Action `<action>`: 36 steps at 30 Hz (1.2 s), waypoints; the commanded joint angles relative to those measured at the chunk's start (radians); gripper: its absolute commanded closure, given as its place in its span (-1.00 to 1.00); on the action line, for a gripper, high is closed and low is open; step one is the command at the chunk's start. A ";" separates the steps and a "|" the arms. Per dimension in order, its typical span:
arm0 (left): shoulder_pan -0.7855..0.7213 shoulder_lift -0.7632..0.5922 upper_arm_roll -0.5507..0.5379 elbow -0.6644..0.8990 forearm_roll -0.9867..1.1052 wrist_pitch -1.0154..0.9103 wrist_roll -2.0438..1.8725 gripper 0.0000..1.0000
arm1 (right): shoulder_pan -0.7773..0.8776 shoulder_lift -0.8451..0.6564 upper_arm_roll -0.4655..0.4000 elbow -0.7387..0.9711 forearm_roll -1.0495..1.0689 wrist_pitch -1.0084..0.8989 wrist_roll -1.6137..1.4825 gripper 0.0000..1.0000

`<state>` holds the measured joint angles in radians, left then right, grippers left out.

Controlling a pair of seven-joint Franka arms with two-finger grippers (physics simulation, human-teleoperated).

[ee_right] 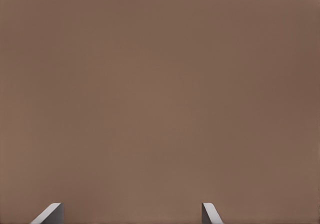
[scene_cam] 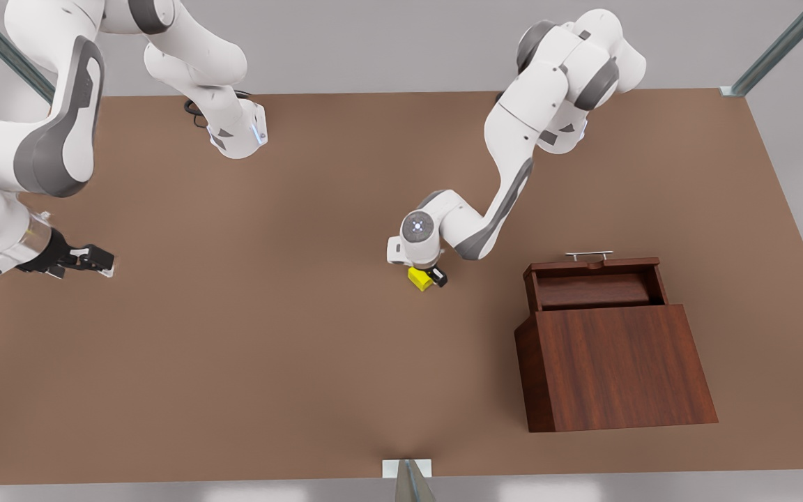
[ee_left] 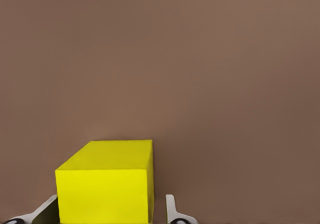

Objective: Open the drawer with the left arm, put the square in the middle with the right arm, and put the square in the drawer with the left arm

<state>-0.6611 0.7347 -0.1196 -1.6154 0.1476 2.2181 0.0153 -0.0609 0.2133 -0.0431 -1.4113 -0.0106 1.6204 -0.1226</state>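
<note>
The left end effector (scene_cam: 428, 277) sits mid-worktop (scene_cam: 269, 335), fingers spread around the square (scene_cam: 419, 278), not visibly pinching it. The drawer (scene_cam: 593, 282) stands open at its 3 o'clock. The right end effector (scene_cam: 98, 261) waits spread at 9 o'clock.

Two arms (scene_cam: 506, 188), one square (scene_cam: 418, 278), one drawer (scene_cam: 593, 282), one cabinet (scene_cam: 617, 366).
</note>
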 commanded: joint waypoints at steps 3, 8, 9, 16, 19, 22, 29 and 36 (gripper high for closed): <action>0.000 0.005 0.002 0.000 0.003 0.000 0.000 -0.58 | 0.012 -0.002 0.000 0.000 -0.002 -0.001 -0.002 -1.00; 0.000 0.012 0.002 0.000 0.018 0.012 -0.001 -0.44 | 0.013 0.000 0.000 0.000 -0.002 0.001 0.001 -1.00; 0.000 0.017 0.002 0.002 0.018 0.014 -0.001 -0.44 | 0.013 0.000 0.000 0.000 -0.002 -0.001 0.001 -1.00; 0.000 0.012 0.002 0.009 0.018 0.014 -0.008 -0.38 | 0.013 0.000 0.000 0.000 -0.002 0.001 0.001 -1.00; 0.002 0.002 0.002 0.015 0.017 0.008 -0.015 -0.36 | 0.013 0.001 0.000 0.002 -0.002 0.003 0.001 -1.00; 0.011 -0.055 0.006 0.051 0.004 -0.012 -0.023 -0.36 | 0.013 0.001 0.000 0.002 -0.002 0.003 0.001 -1.00; 0.014 -0.244 0.135 0.172 -0.192 -0.291 -0.031 -0.39 | 0.013 0.012 0.000 0.012 -0.002 0.010 0.003 -1.00; 0.014 -0.311 0.368 0.135 -0.220 -0.393 -0.003 -0.40 | 0.010 0.018 0.000 0.025 0.000 0.012 0.003 -1.00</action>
<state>-0.6439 0.3964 0.2719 -1.5196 -0.0469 1.8316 0.0212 -0.0507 0.2319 -0.0429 -1.3867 -0.0107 1.6322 -0.1196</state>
